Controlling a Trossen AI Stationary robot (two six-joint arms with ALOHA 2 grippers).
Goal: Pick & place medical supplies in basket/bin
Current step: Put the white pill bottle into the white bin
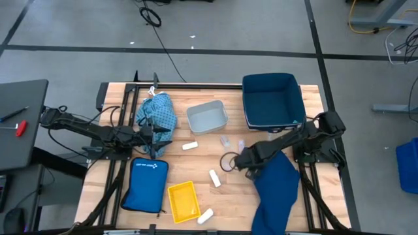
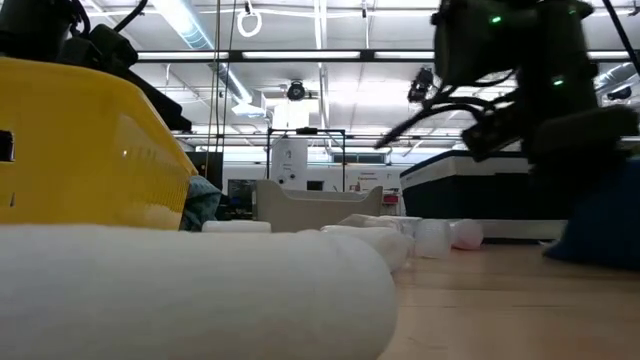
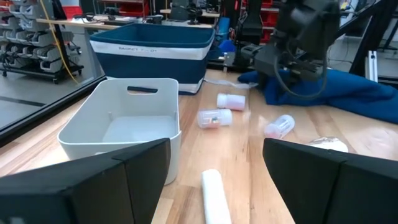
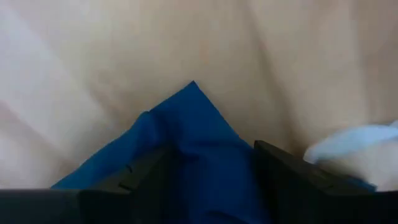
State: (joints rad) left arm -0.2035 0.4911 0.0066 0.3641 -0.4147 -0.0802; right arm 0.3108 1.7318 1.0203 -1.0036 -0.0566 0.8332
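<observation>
Right gripper (image 1: 247,162) sits mid-table w/ a corner of the navy cloth (image 1: 275,189) between its fingers; we judge it's not gripping it yet. Left gripper (image 1: 157,134) waits w/ fingers apart, near the light blue patterned cloth (image 1: 158,111) at far left. We've hardly started: grey bin (image 1: 208,117) and navy basket (image 1: 271,101) look empty. White rolls (image 1: 214,177), vials (image 1: 225,141), both cloths left to do.

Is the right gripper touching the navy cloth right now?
Touching. In the right wrist view, the navy cloth fills the space between the right gripper's jaws, a corner poking out past them.
</observation>
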